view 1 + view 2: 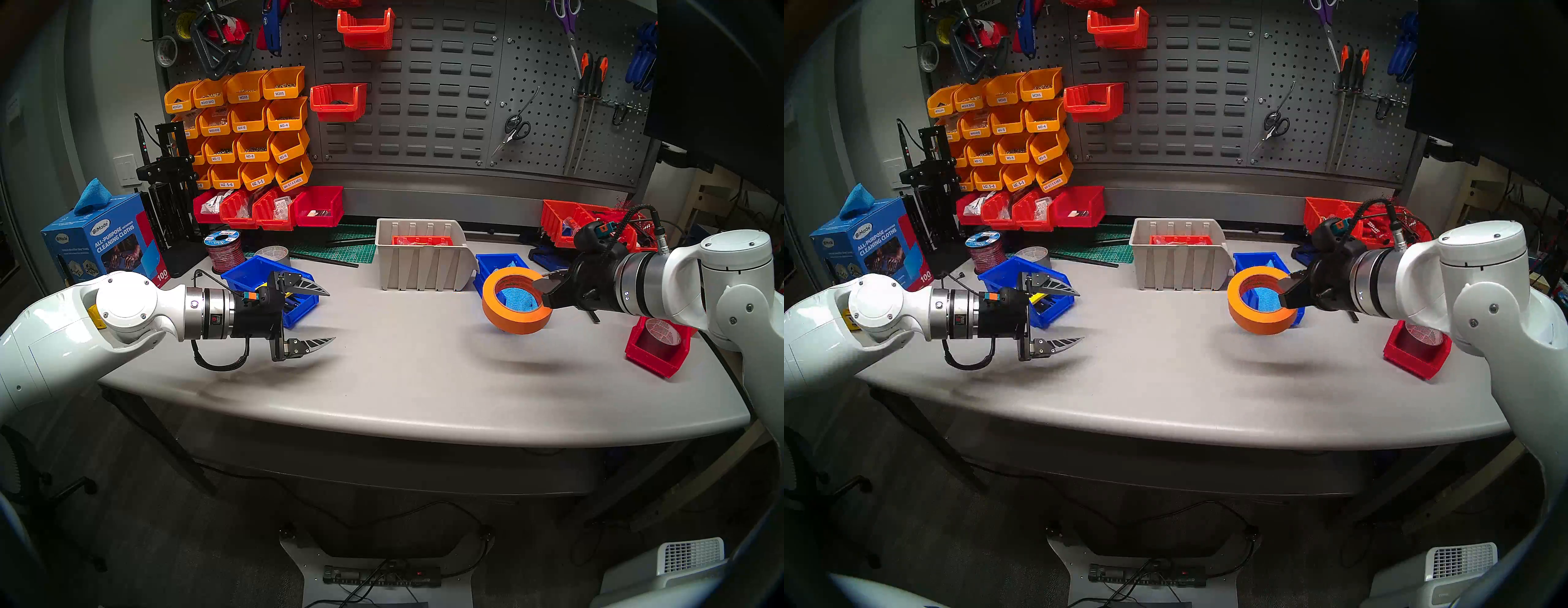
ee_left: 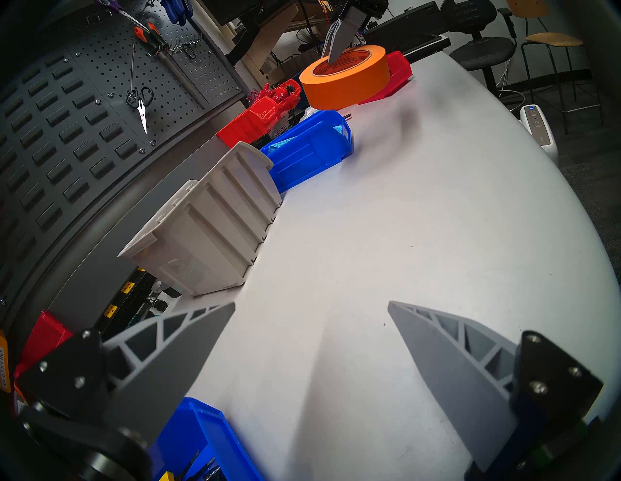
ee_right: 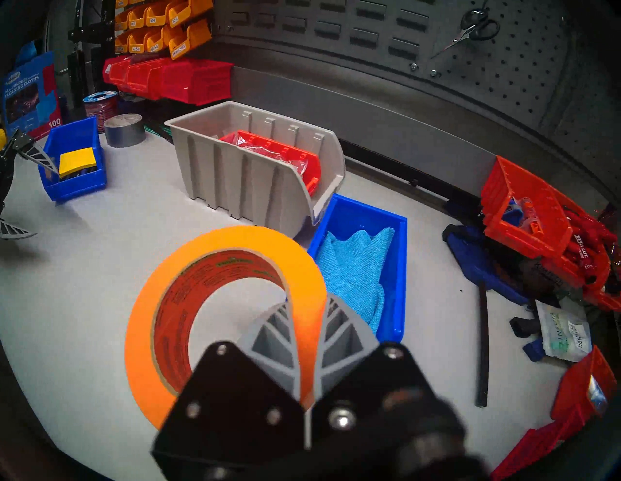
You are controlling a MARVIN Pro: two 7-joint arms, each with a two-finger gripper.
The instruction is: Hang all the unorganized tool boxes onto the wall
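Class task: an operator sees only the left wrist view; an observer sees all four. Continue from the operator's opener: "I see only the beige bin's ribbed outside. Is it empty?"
Observer: No, the beige bin holds a small red bin.
Operator: Anything hung on the louvre panel?
Observer: An upper red bin and a lower red bin, by its left edge.
Operator: Right gripper's hold on the tape roll?
Observer: Its fingers pinch the roll's wall, one inside, one outside.
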